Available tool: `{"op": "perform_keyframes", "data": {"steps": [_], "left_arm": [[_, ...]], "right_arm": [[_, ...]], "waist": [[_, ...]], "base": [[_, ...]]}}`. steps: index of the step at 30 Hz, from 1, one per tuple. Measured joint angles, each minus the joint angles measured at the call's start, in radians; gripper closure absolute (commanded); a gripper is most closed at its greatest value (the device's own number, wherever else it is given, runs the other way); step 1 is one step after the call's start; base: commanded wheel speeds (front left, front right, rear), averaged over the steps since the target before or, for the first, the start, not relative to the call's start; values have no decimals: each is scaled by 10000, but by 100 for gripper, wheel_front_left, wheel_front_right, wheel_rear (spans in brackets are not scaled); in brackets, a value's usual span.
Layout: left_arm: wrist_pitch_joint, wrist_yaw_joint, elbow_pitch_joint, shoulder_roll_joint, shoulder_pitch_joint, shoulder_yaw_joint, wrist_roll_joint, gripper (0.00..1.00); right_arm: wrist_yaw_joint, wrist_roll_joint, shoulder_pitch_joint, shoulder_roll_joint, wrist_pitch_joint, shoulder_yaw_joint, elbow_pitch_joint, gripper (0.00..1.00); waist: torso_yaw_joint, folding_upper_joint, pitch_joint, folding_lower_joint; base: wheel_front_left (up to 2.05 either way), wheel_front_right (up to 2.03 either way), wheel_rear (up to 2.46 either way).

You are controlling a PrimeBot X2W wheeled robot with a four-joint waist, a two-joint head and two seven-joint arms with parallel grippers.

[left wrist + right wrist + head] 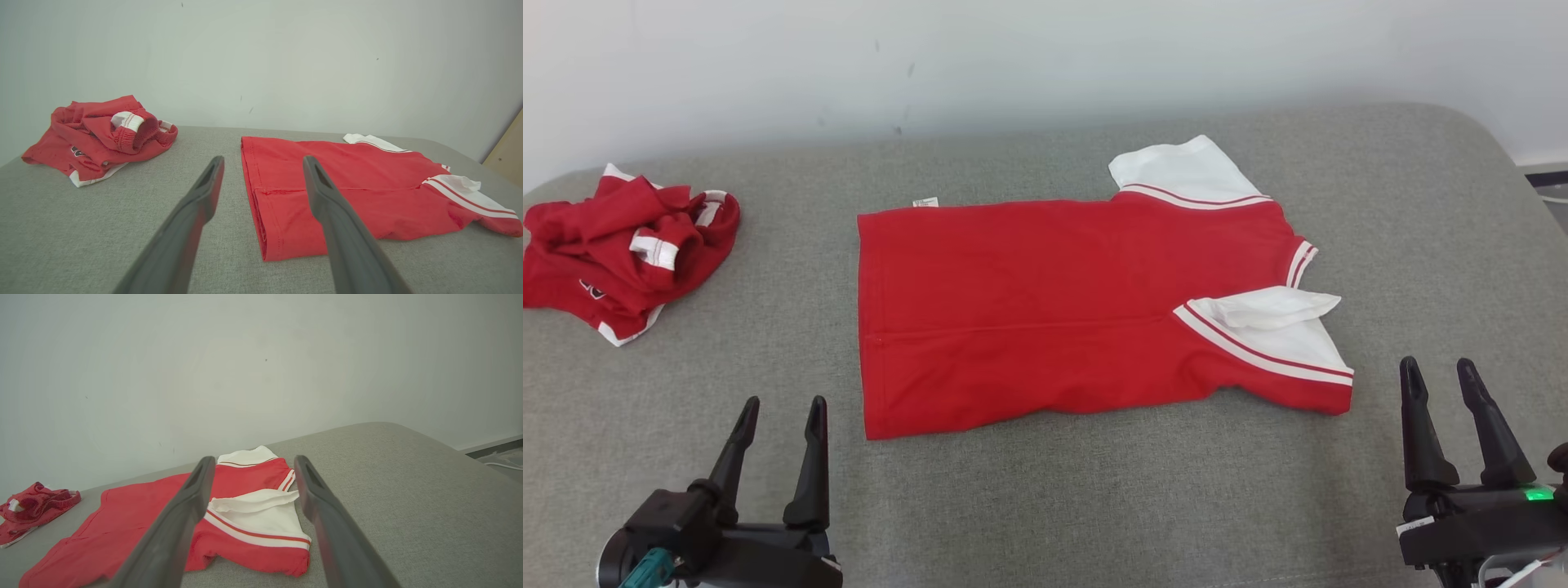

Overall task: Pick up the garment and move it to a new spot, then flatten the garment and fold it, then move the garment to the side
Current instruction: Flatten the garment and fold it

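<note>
A red garment with white sleeves lies spread on the grey padded table, its near side folded over so a white sleeve rests on top at the right. It also shows in the left wrist view and the right wrist view. My left gripper hovers open near the table's front, left of the garment's hem. My right gripper is open too, just right of the near sleeve. Neither one touches the cloth.
A second red and white garment lies crumpled at the table's far left, also seen as a heap in the left wrist view. A pale wall runs behind the table. Floor and a cable lie past the right edge.
</note>
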Motion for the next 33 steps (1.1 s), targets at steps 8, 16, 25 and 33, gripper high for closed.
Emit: {"op": "perform_keyframes", "data": {"steps": [8, 16, 25, 33], "left_arm": [[0, -328, 238, -109, -56, -84, 0, 0], [0, -679, 671, -190, -661, -337, 63, 0], [0, -938, 1287, -247, -1274, -566, 90, 0], [8, -1022, 1900, -282, -1680, -587, 88, 0]], "right_arm": [[255, 318, -321, 35, 2, -127, 1076, 0], [487, 1095, -1476, 245, 192, -255, 2654, 0], [708, 1864, -2589, 506, 899, -132, 4516, 0], [803, 2117, -3552, 696, 1473, 217, 5731, 0]], "waist": [[-83, 0, 396, 0], [-140, 1, 980, 1], [-62, 1, 1517, 1], [119, 1, 1803, 2]], "base": [[0, 0, 0], [0, 0, 0], [0, 0, 0], [0, 0, 0]]}}
